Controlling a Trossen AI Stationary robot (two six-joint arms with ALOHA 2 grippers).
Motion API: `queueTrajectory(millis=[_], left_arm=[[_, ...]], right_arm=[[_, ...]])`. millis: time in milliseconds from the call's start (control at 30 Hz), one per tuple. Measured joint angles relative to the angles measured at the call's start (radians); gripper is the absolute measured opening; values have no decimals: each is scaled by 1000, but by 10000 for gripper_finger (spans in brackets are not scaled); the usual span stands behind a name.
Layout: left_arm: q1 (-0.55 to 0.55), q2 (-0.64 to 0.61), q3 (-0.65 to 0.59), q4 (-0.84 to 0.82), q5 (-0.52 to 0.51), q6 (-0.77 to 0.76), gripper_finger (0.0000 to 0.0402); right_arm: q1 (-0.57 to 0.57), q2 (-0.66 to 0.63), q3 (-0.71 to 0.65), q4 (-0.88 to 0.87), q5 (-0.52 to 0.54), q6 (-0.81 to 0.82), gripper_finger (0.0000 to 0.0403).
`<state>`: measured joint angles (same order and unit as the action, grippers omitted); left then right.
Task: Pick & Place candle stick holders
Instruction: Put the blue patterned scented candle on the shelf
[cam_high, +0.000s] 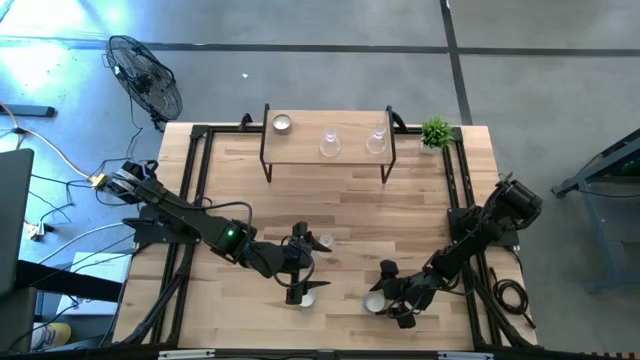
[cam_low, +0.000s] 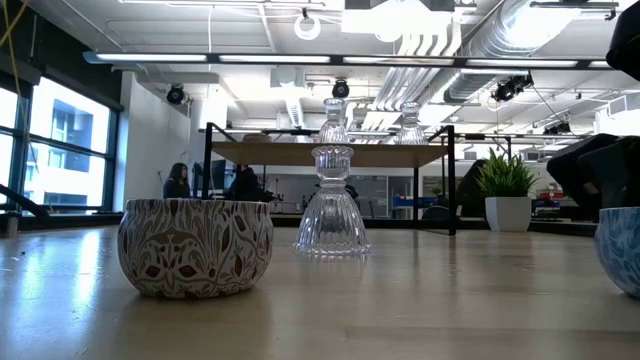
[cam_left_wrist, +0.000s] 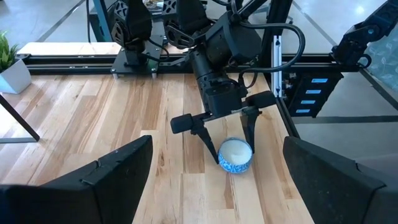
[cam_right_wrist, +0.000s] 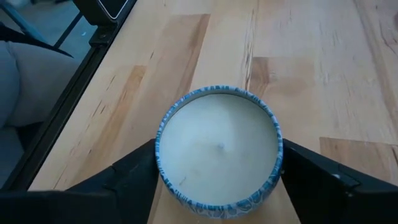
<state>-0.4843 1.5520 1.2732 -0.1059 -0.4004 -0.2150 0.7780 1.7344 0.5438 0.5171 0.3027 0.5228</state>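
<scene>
A blue-patterned tealight cup (cam_right_wrist: 217, 149) with a white centre stands on the table near its front edge, with my right gripper (cam_high: 385, 297) shut on it. Left of it stand a red-patterned cup (cam_low: 195, 247) and a clear glass stemmed holder (cam_low: 332, 205), each on its base. My left gripper (cam_left_wrist: 211, 186) hangs open above the table between those two, holding nothing. On the shelf (cam_high: 300, 152) at the back stand another cup (cam_high: 282, 123) and two glass holders (cam_high: 330, 143). My right gripper pinches the blue cup between its two fingers, one on each opposite side of the round wall (cam_right_wrist: 163, 180). The fingers (cam_left_wrist: 208, 140) slant down at it from the table's right side. The cup stands upright with its base on the table.
A small green plant (cam_high: 436, 131) in a white pot stands at the back right beside the shelf. Black rails (cam_high: 195, 200) run along the table's left and right sides. Bare wood lies between the shelf and the grippers. People show in the room beyond.
</scene>
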Motion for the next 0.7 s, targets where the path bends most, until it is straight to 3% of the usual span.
queueTrajectory(millis=[700], left_arm=[[0, 0, 0, -5, 76, 0, 355]], right_arm=[[-91, -28, -1, 20, -21, -76, 283]])
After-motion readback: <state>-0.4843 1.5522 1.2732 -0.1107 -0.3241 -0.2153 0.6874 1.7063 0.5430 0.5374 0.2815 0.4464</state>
